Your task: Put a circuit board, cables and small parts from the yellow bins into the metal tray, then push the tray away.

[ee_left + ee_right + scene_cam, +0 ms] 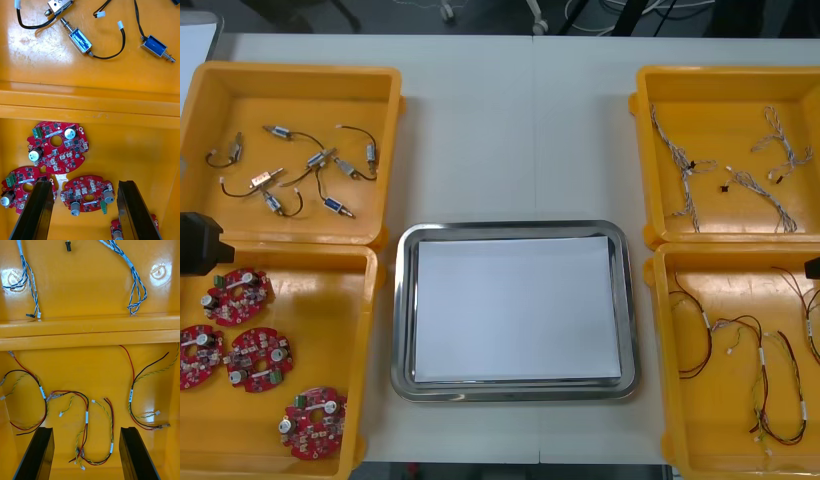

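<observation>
Standing by the counter (480,130) right now. The metal tray (402,310) sits between the yellow bins, white inside and not loaded yet.

Reply: where are the arms at?

OP: The left arm's fingers (37,210) hang spread apart over the near left bin (330,320), gripping nothing. One round red circuit board (88,193) shows between them, and three more boards lie close around it. The right arm's fingers (37,453) are spread too, also gripping nothing, over the near right bin (700,430). A looped red and yellow cable (86,416) lies between them on the bin floor.

Reply: and the far bins?

OP: The far left bin (300,110) has small metal parts (330,160) with black cables on them, scattered about. The far right bin (725,120) holds the twisted blue and white cables (680,165). So everything's sitting in its bin.
</observation>
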